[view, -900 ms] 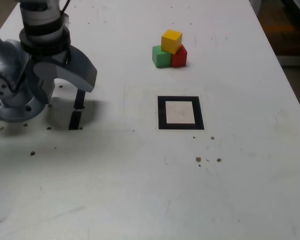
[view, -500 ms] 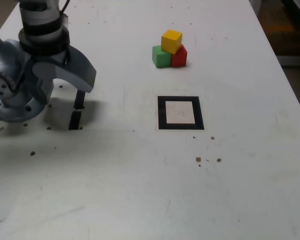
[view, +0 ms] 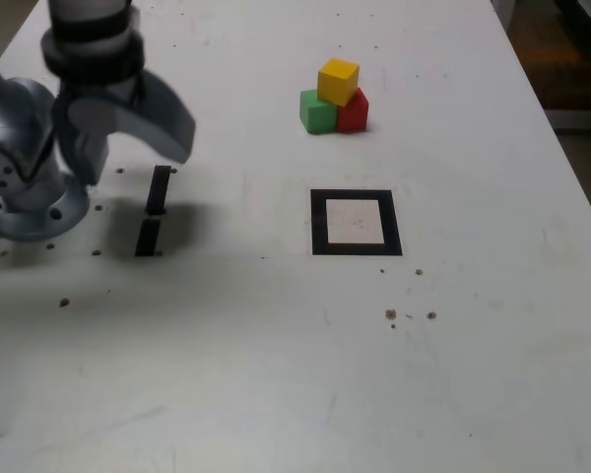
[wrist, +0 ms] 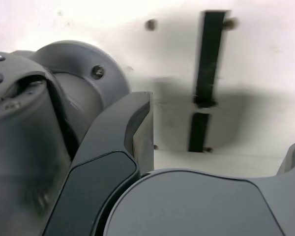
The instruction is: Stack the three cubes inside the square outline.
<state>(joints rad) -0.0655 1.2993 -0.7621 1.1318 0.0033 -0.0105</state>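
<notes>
A robotics lab: a grey arm base (view: 20,168) bolted to a scuffed white tabletop (view: 276,374) marked with black tape strips (view: 154,209).

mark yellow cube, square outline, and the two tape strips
yellow cube (view: 338,79): exterior view, on its front face.
square outline (view: 318,223): exterior view, on its black border, left side.
tape strips (wrist: 210,59): wrist view, on the longer strip's middle.

White table (view: 276,374) with dark specks, two black tape strips (view: 154,209), brown floor (view: 561,59) beyond
</notes>
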